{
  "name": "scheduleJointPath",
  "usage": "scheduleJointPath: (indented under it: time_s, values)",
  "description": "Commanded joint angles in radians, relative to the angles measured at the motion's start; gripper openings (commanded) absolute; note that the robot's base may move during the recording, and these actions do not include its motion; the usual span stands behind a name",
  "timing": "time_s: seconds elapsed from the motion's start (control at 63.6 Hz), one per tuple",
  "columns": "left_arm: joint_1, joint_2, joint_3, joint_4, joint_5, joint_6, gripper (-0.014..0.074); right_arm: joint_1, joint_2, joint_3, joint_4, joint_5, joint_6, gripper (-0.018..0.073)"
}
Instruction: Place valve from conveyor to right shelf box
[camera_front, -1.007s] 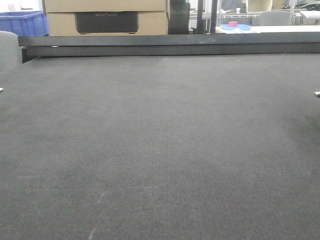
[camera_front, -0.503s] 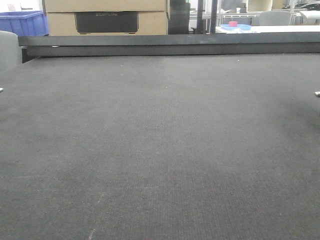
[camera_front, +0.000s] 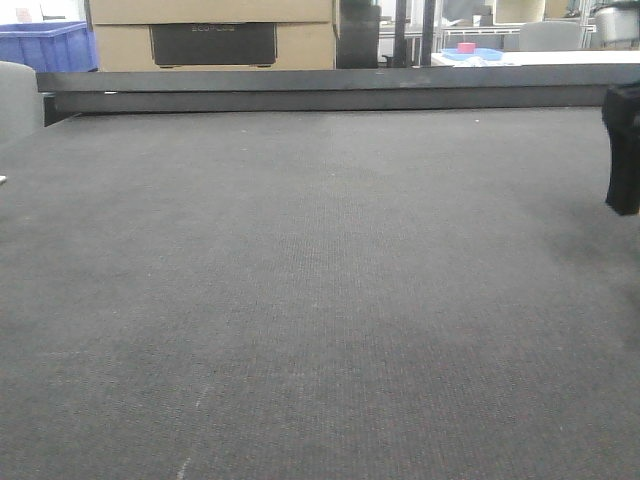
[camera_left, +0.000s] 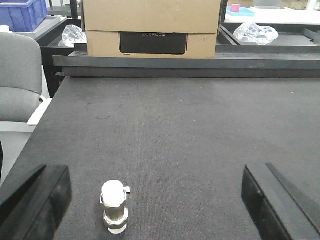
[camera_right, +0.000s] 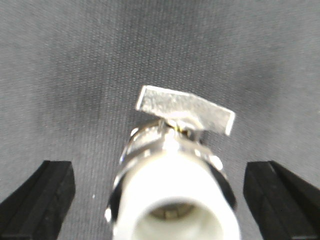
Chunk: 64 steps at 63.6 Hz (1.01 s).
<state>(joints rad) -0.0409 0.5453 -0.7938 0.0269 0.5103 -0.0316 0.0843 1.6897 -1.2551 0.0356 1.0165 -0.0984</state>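
Conveyor (camera_left: 200, 125) w/ valve (camera_left: 114, 212) upright, long axis vertical, white end up.

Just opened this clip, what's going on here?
The right gripper is open, with its fingers on either side of a metal valve that sits on the dark conveyor. Nothing is gripped yet. The left gripper is open too, held back, with an upright valve standing beyond its fingers. The pictures do not show whether both views have the same valve.
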Motion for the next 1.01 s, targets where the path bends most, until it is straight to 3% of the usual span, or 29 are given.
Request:
scheduleJointPath:
  time_s: [0.0,0.079,0.173,0.378,0.708,0.897,0.991]
  values:
    - [-0.006,0.001,-0.011,-0.006,-0.011,-0.002,0.0601,-0.003,0.006,-0.008,-0.007,-0.014,-0.009,0.0568]
    - [-0.006,0.001,-0.011,-0.006,-0.011,-0.002,0.0601,-0.003,0.004,-0.008,-0.007,-0.030,-0.009,0.0523]
    - [-0.006,0.001,-0.011,-0.006,-0.011,-0.002,0.0601,-0.003,0.004,-0.010,-0.007,-0.038,-0.009,0.0368]
    - [-0.006,0.001,-0.011,-0.006,-0.006,-0.002,0.0601,-0.003,0.002,-0.010,-0.014,-0.022,-0.009,-0.0172]
    - [-0.004,0.023,-0.028,-0.006,0.056,-0.002,0.0600,-0.003,-0.181,-0.010,-0.014,-0.092,0.016,-0.0155]
    - [-0.004,0.157,-0.126,-0.006,0.252,-0.002,0.0599,-0.003,-0.324,-0.010,0.022,-0.115,0.019,-0.0155]
    - [-0.004,0.263,-0.222,0.009,0.402,-0.002,0.0599,-0.003,-0.372,-0.010,0.031,-0.115,0.019,-0.0155]
